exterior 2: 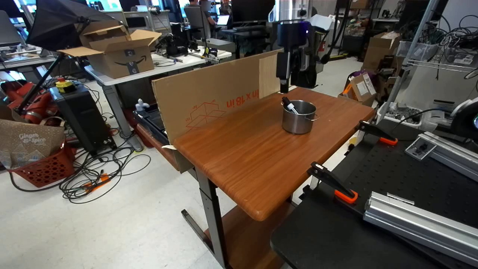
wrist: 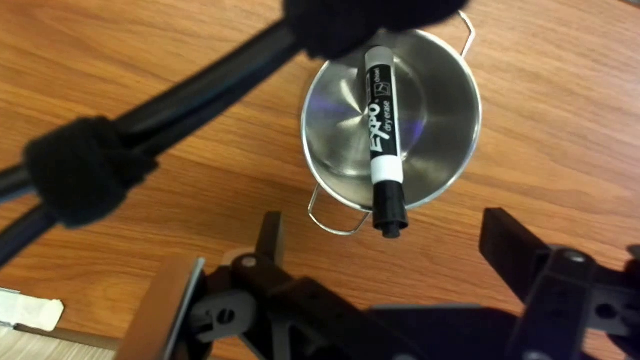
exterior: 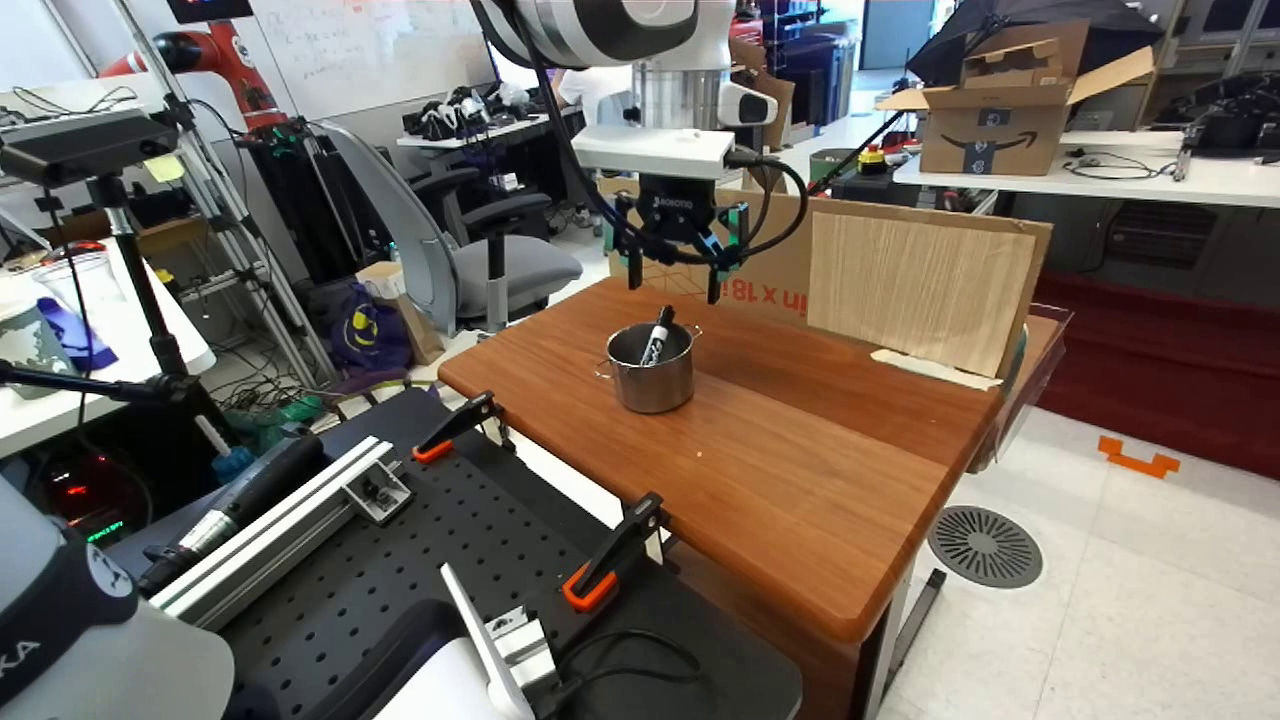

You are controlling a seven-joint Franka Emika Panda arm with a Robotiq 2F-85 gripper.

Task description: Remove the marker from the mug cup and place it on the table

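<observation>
Our gripper (exterior: 674, 284) is hanging above the table (exterior: 780, 510) in an exterior view, its fingers (exterior: 713, 287) spread wide, holding nothing. In an exterior view, the marker (exterior 2: 290, 106) is leaning in the mug cup (exterior 2: 297, 122), its upper end poking out. In the wrist view, it is lying clear of both fingers; we are judging nothing done yet (grasping, lifting and placing are all remaining).

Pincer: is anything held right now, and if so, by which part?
Nothing is held: the pincer is open and clear of the marker, which leans in the mug cup.
</observation>
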